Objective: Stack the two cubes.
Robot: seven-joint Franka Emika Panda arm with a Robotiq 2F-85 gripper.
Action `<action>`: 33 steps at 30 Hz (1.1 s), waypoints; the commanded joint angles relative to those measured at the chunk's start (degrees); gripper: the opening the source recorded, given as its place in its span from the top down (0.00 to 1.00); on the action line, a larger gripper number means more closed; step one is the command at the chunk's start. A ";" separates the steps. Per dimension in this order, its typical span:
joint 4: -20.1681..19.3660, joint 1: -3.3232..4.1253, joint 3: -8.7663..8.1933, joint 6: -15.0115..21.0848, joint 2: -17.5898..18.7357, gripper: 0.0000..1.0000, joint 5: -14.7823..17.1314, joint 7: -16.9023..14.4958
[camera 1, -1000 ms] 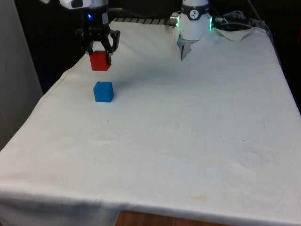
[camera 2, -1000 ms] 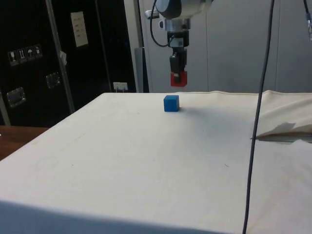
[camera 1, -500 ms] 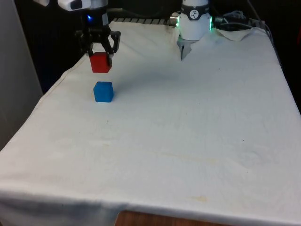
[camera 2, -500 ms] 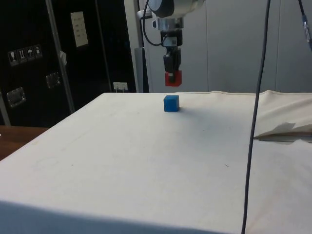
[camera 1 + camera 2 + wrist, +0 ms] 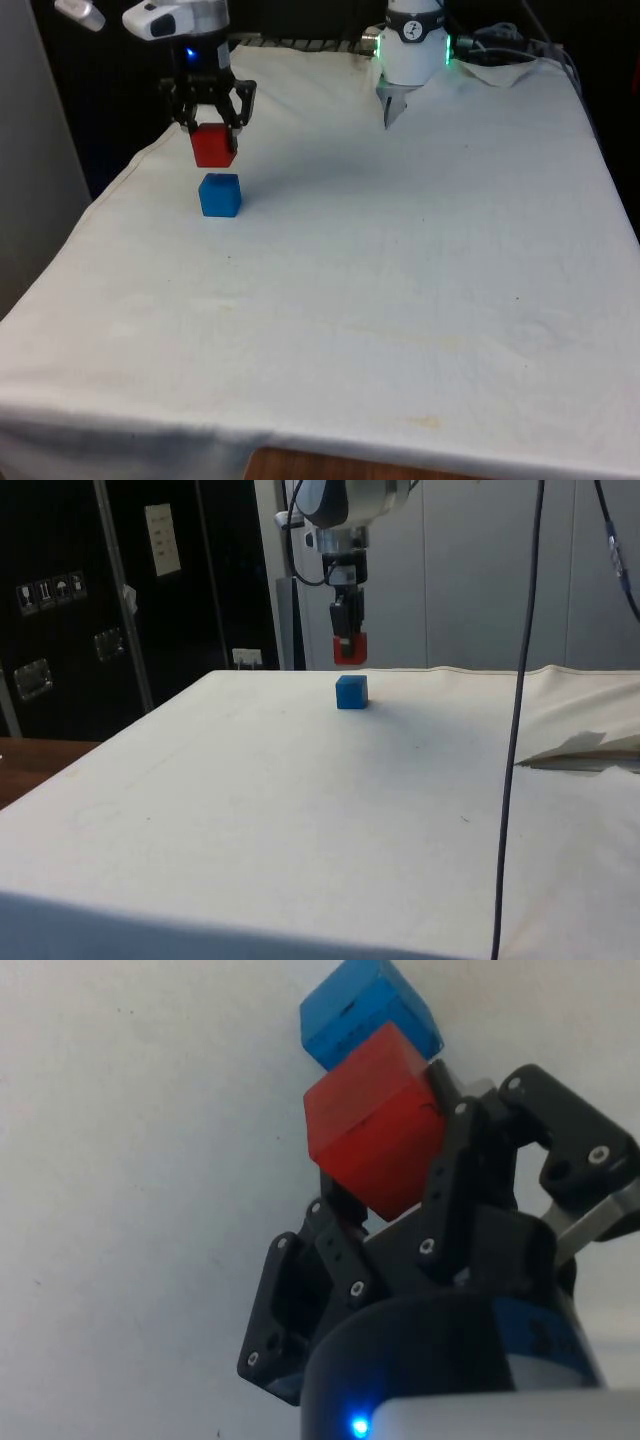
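You have the red cube (image 5: 213, 146) clamped between the gripper's (image 5: 212, 120) fingers (image 5: 455, 1175), lifted clear of the desk (image 5: 400, 260). In the wrist view the black fingers press on two opposite faces of the cube, which sits a little turned in the grasp.

The blue cube (image 5: 220, 195) rests on the white cloth near the front view's left edge of the desk. In the front view the red cube hangs just above it, with a narrow gap between the two; they do not touch. In the side view the red cube (image 5: 349, 648) is up in the air, directly above the blue cube (image 5: 351, 692). The wrist view shows the blue cube (image 5: 368, 1012) beyond the red one (image 5: 375, 1120), partly covered by it.

A dark cable (image 5: 518, 680) hangs down across the side view, and the cloth is rumpled at that view's right edge (image 5: 590, 745).
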 commanded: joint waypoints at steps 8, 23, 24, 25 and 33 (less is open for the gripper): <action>0.52 -0.06 0.06 0.00 1.20 0.99 1.09 -1.38; 1.26 -0.57 1.15 0.57 3.27 0.99 3.15 -2.92; 1.03 -0.06 0.57 0.34 3.21 0.99 2.46 -2.29; 1.32 -0.57 1.20 0.57 3.50 0.99 3.32 -3.04; 1.66 -0.11 0.69 0.34 4.53 0.99 3.04 -2.86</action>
